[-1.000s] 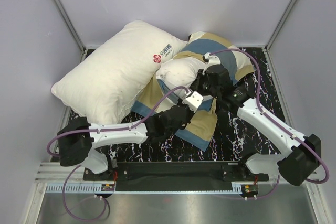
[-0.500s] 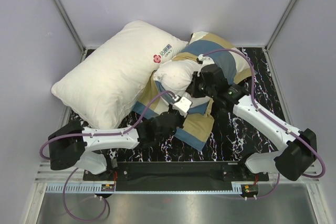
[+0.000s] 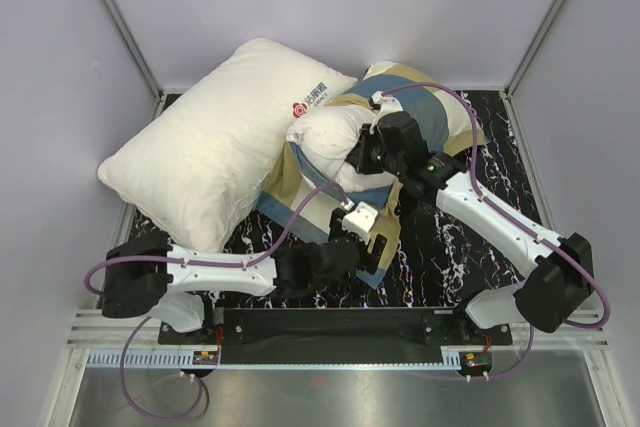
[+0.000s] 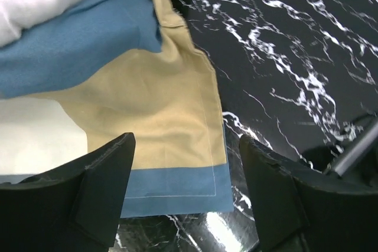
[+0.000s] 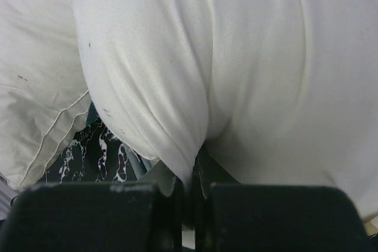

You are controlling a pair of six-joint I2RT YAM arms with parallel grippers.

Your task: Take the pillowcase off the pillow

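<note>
Marbled tabletop (image 3: 445,267); right claw (image 5: 189,184) apparently pinches pillow (image 5: 236,57).

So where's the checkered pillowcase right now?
In the top view the pillowcase lies near the middle, partly covering the pillow, just right of the logo pillow.

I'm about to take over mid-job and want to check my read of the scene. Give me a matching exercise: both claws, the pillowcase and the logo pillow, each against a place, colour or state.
Things:
1. left claw
2. right claw
3. pillowcase
4. logo pillow

Place, colour or state:
A. at the back left
B. shut on a fold of the pillow
C. open, holding nothing
D. teal, tan and cream checks

Pairs: 1-C, 2-B, 3-D, 4-A
</note>
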